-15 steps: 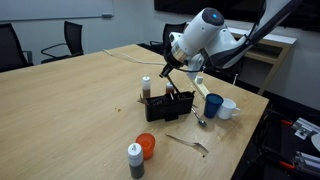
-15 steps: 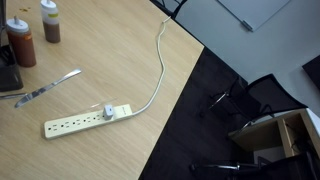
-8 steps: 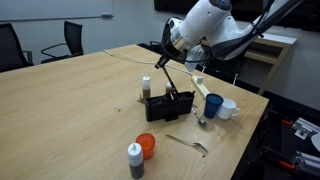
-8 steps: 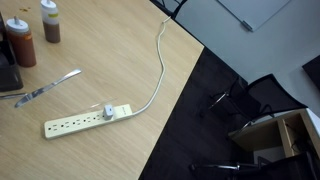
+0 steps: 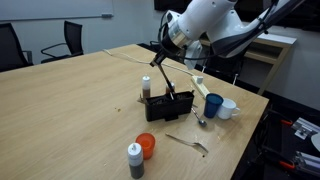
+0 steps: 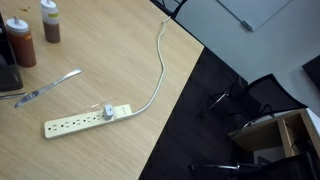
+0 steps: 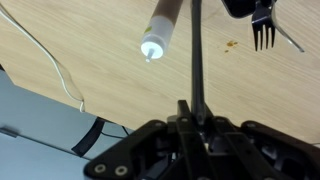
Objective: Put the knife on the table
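Note:
My gripper (image 5: 160,57) is shut on the top end of a long dark knife (image 5: 166,78). The knife hangs slanted, with its lower end at the top of the black holder box (image 5: 168,106) on the wooden table (image 5: 80,100). In the wrist view the gripper (image 7: 190,112) clamps the thin dark knife (image 7: 196,55), which points away over the table. I cannot tell whether the knife's tip is still inside the holder.
A white-capped bottle (image 5: 146,87) stands beside the holder and also shows in the wrist view (image 7: 160,30). A blue cup (image 5: 213,105), a white mug (image 5: 230,108), a fork (image 7: 264,30), an orange cup (image 5: 147,146) and a grey bottle (image 5: 134,160) are nearby. A power strip (image 6: 85,121) and a silver utensil (image 6: 45,88) lie near the table edge.
My gripper has risen and shifted slightly away from the holder, drawing the knife upward. Nothing else on the table has moved.

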### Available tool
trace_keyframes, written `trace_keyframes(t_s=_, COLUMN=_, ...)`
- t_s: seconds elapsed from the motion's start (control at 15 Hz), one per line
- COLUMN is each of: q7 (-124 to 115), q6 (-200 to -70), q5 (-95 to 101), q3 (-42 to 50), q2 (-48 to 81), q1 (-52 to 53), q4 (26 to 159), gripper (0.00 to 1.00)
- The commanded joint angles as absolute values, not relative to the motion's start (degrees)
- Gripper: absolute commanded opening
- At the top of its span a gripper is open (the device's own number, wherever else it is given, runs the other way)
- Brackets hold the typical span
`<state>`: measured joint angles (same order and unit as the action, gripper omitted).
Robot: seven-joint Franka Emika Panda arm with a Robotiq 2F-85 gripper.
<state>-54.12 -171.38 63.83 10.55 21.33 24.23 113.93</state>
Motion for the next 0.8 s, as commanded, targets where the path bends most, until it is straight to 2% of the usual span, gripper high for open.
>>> trace_keyframes(t_s=0.0, q7=-49.4, q6=-170.3, q5=63.3, q3=8.8, q2=20.5, q1=24.4, q4=113.6, gripper=0.03)
trace_keyframes(t_s=0.27, q7=-43.5, q6=-167.6, q5=60.7, q3=5.4, q2=19.2, q1=24.3, q4=115.4, gripper=0.03)
trace_keyframes(t_s=0.73, q7=-36.6, q6=-155.5, q5=61.0, q3=2.4, q2=14.1, q1=27.7, q4=117.5, gripper=0.03)
